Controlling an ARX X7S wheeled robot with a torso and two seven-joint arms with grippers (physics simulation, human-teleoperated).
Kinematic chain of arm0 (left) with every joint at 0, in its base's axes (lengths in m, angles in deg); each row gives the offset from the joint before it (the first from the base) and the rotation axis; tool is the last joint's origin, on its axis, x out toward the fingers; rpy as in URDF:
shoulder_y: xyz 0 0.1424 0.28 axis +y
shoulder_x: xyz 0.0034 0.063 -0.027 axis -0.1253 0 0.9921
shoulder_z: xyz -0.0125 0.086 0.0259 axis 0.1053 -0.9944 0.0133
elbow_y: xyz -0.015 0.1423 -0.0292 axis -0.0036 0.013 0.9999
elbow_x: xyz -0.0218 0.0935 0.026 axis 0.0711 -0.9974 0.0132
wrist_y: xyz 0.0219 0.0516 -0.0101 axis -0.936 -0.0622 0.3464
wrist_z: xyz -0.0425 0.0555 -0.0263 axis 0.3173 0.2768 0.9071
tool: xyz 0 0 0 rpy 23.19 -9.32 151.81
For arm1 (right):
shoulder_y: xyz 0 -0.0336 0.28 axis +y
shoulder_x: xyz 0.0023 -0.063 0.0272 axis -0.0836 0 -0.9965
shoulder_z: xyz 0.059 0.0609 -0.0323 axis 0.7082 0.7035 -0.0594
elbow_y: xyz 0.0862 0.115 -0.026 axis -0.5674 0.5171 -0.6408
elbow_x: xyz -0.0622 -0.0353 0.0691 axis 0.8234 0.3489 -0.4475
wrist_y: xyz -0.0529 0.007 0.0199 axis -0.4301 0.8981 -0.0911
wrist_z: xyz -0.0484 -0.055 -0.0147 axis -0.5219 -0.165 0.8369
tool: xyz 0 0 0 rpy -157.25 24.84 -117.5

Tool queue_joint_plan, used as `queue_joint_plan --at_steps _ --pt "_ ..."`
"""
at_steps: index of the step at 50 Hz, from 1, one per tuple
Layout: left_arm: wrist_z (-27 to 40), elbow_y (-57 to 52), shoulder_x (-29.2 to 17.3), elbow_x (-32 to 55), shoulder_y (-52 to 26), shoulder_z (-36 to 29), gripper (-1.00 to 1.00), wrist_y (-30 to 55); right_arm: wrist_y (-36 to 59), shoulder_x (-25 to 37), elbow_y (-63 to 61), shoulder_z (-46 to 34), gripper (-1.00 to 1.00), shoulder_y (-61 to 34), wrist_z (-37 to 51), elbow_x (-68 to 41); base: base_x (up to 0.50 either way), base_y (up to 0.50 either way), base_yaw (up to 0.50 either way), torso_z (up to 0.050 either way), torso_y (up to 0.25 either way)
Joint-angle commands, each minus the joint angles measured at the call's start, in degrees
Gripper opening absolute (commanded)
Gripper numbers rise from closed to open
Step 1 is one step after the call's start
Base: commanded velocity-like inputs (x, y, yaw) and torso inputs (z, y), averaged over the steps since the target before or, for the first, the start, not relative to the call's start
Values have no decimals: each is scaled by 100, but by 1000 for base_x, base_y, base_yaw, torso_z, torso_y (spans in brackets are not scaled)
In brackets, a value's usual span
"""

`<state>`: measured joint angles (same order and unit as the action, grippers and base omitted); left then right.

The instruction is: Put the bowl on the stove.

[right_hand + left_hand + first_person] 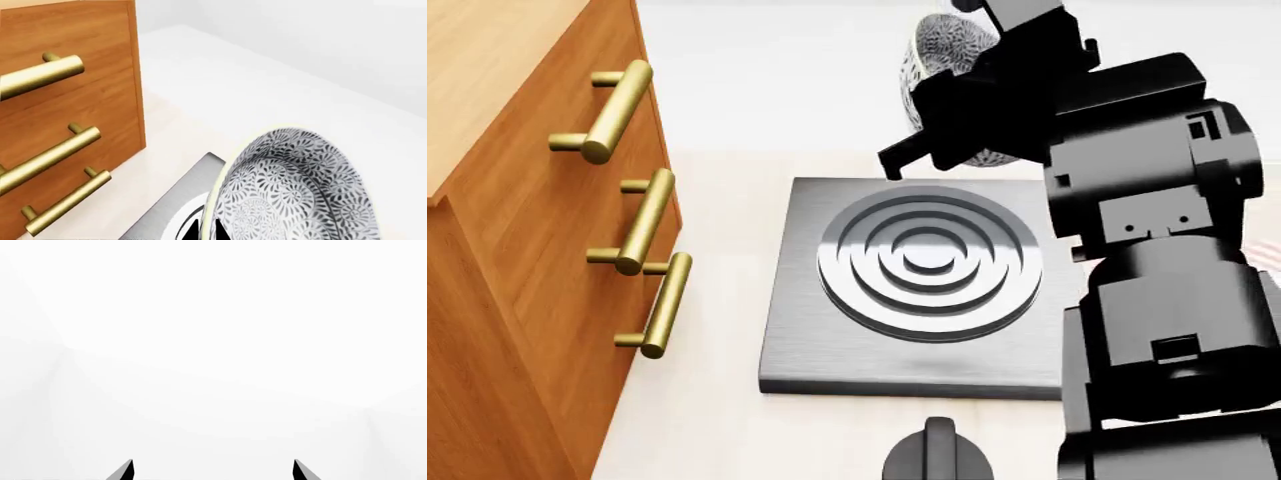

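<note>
Head view: the small speckled grey-black floral bowl (941, 50) is being held tilted by the right gripper (961, 95), seemingly pinched at its rim, above the far edge of the flat dark grey metal stove (827, 340). The left gripper (213, 471) is being held spread, empty.

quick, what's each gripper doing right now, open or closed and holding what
Left gripper: open, holding nothing; only blank white in front of it.
Right gripper: shut on the bowl, pinching its rim, held tilted over the stove.
</note>
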<state>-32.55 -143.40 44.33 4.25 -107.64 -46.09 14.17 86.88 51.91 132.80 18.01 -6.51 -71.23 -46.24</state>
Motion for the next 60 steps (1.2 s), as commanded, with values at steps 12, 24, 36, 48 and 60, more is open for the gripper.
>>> queue_joint_plan --at_steps 12,24,36,48,60 --pt "2 146 187 -258 -9 28 100 -130 155 -303 97 905 -100 74 31 610 0 0 0 0 0" --pt "-148 78 185 -532 75 -13 100 -144 201 -333 97 900 -100 62 102 622 0 0 0 0 1" --pt "-293 -19 208 -997 138 -139 100 -148 237 -332 97 907 -100 47 103 621 0 0 0 0 -157" --pt "-245 16 217 -919 129 -130 100 -209 260 -333 97 991 -100 34 224 617 0 0 0 0 -8" --pt "-322 -27 215 -1024 178 -156 100 -264 268 -341 97 1000 -100 56 352 627 0 0 0 0 -134"
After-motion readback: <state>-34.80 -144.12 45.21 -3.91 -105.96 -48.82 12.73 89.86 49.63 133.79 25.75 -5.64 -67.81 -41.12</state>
